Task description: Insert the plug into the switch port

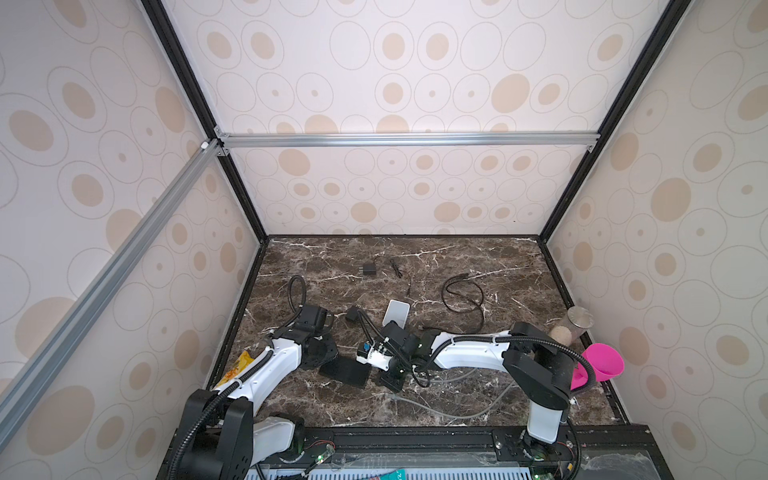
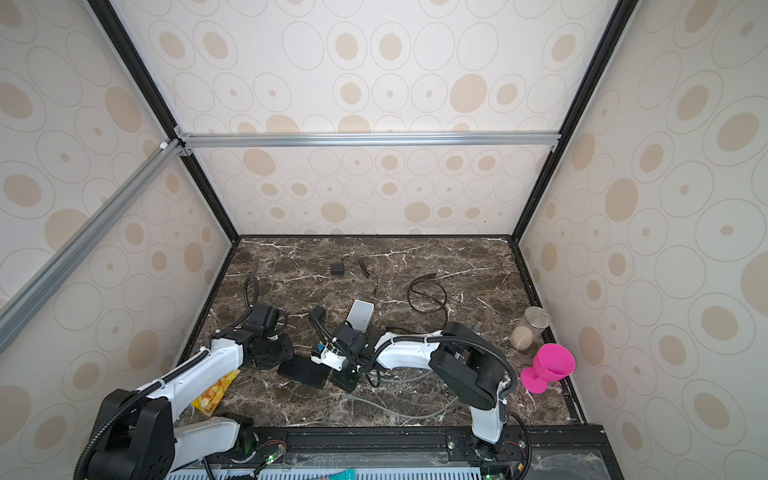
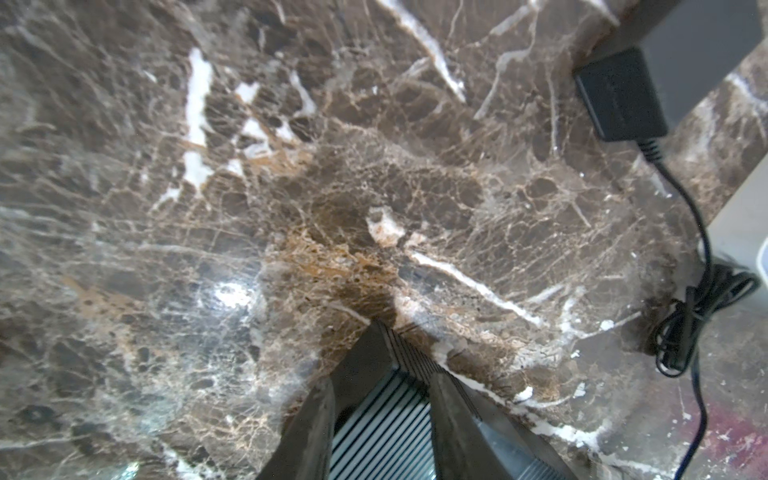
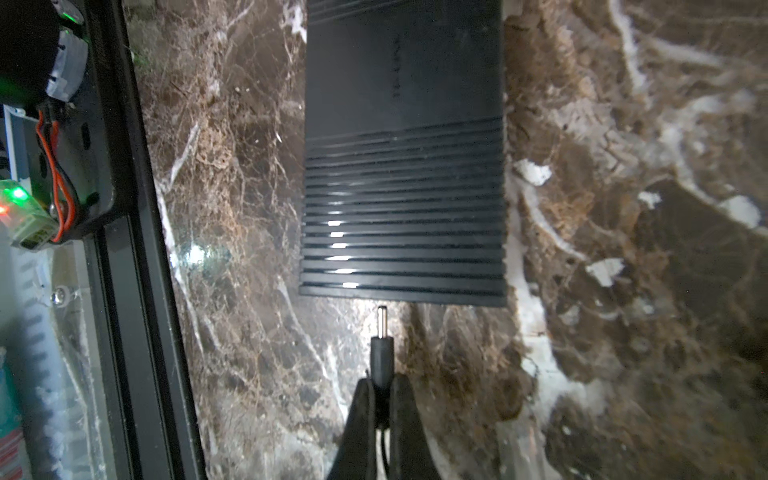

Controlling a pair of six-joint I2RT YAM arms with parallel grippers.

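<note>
1. Marble table (image 1: 457,266): the switch lies flat on it near the front edge, btwn the two arms.
2. Switch (image 4: 403,166): flat black box w/ ribbed top. It serves as ref pt for the rest.
3. Pink goblet (image 1: 602,365): well right of the switch, at the table's right edge.
4. White box (image 1: 397,312): behind the switch, towards the back wall, lying flat.
5. L gripper (image 3: 382,380): at the switch's ribbed corner, one finger either side. Jaws are partway apart, and I can't tell if they pinch it.
6. R gripper (image 4: 382,384): just off the switch's ribbed end, closed tight on the plug's black sleeve.
7. Black adapter (image 3: 619,95): behind the switch, apart from it. Its thin cord is bunched nearby.
8. Plug (image 4: 381,353): barrel type, metal tip pointing at the switch's ribbed end. The tip is just short of that edge, not inserted.
</note>
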